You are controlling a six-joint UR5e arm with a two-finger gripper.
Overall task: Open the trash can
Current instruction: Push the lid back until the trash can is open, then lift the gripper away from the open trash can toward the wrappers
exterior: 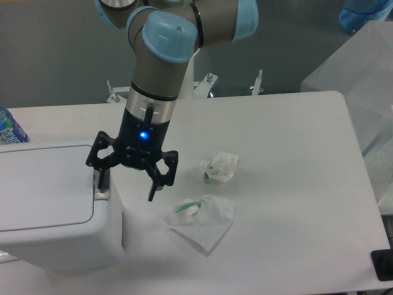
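Camera: one trash can (49,209), lid down; two wrappers (219,167); one hand (126,184) spread wide, holding nothing.

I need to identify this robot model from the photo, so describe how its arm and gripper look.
The arm has grey metallic tube segments with light blue round joint caps. A silver ringed wrist section leads into a black cylindrical gripper body with a small glowing blue light and faint lettering. The gripper is black with two angular linkage-style fingers. No loose cables are visible.

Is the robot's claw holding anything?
No. The gripper is open and empty; one finger sits at the trash can's rim.
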